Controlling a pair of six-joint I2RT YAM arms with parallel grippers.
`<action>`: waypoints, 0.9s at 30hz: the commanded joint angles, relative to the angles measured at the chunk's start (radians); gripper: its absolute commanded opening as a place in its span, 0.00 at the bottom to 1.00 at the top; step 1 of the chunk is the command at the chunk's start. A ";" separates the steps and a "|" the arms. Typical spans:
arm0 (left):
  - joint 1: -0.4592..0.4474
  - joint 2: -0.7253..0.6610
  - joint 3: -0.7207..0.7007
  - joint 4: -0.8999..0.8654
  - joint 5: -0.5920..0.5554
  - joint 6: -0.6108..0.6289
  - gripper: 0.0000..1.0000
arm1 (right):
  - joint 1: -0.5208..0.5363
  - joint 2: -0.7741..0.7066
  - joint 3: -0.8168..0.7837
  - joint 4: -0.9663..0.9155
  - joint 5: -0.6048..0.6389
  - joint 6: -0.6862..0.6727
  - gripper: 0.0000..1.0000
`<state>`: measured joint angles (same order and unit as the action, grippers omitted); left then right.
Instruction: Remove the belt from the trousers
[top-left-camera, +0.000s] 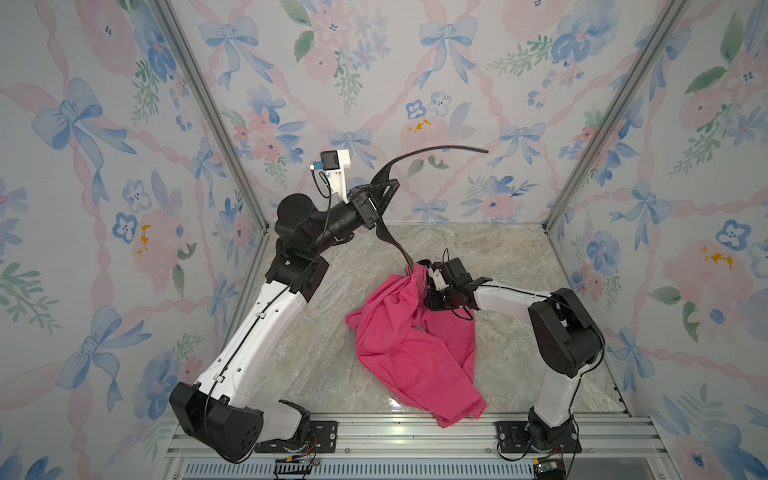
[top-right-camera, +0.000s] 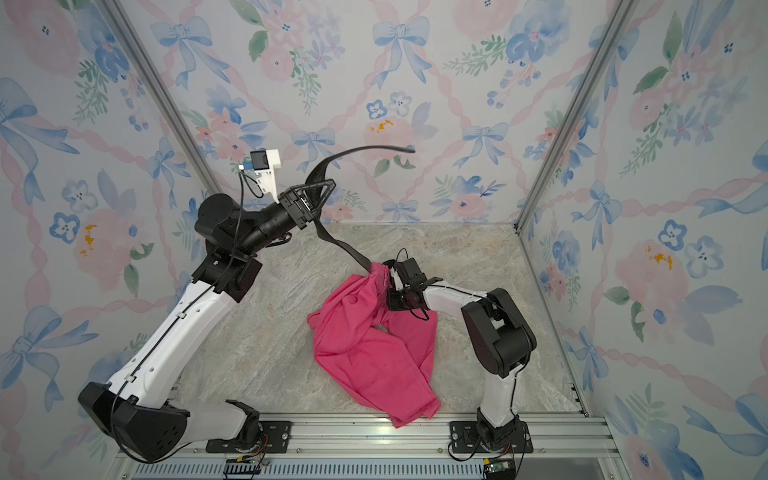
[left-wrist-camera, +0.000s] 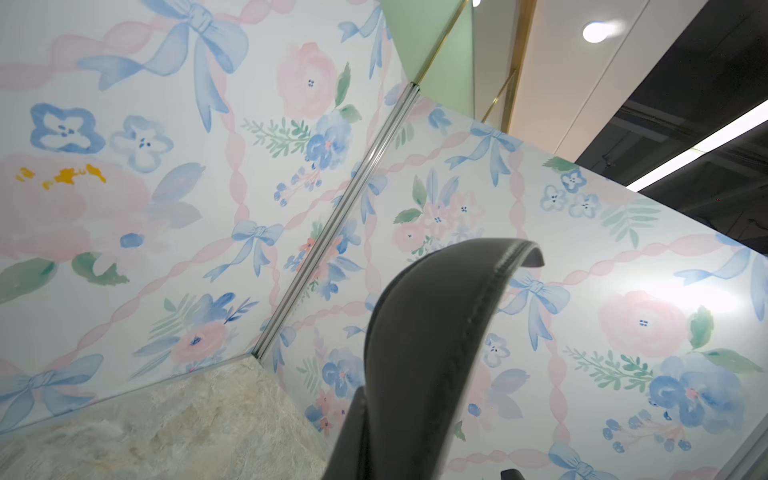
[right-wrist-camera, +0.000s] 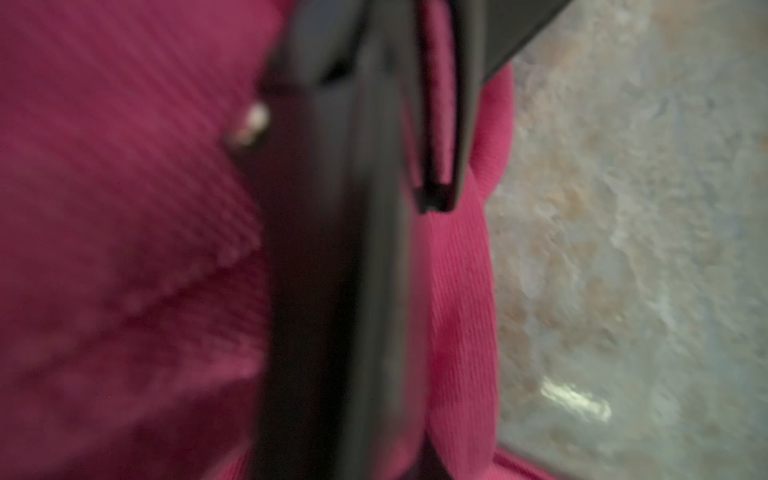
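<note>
Item: the belt (top-left-camera: 440, 147), a narrow black strap. In both top views it leaves the raised waist end of the trousers (top-left-camera: 407, 345) near the middle of the table (top-left-camera: 324, 353). It climbs slantwise toward the far left corner and passes through the left gripper (top-left-camera: 384, 189). From there it arcs free in the air above the far edge, tip unsupported. The left gripper is clamped on the strap partway along.

The left wrist view alone shows the belt's (left-wrist-camera: 457, 316) surface: smooth and matt, leather-like, with a stitched line near one edge. The free end curls over stiffly.

The trousers are soft hot-pink cloth. They are bunched and lifted at the waist, and the rest is heaped in folds on the right-centre of the table. One leg end drapes over the near edge onto the metal rail.

The right gripper (top-left-camera: 424, 277) sits at the raised waist, touching the cloth. The right wrist view, badly blurred, shows the cloth's (right-wrist-camera: 124, 208) fine diagonal rib and a small pale metallic stud (right-wrist-camera: 251, 124). It also shows a fold of pink between two dark fingers (right-wrist-camera: 332, 270). Whether those jaws pinch the fold or stand slack cannot be determined.

The table top is glossy, with a marble pattern in grey and beige. The walls (top-left-camera: 415, 83) around it carry flowers and bows in pastel colours.
</note>
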<state>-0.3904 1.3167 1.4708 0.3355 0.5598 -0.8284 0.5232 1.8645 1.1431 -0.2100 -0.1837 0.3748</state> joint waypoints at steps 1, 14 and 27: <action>0.035 0.017 -0.039 0.099 0.003 0.031 0.00 | -0.004 -0.108 -0.001 0.001 0.043 -0.002 0.19; 0.150 0.114 -0.357 -0.024 -0.095 0.238 0.00 | -0.006 -0.331 -0.100 0.091 0.099 -0.033 0.00; 0.161 0.213 -0.458 -0.108 -0.203 0.357 0.00 | -0.051 -0.305 -0.149 -0.001 0.235 0.049 0.56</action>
<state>-0.2405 1.5120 1.0271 0.2394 0.3882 -0.5240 0.4866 1.5463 1.0103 -0.1413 -0.0044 0.4274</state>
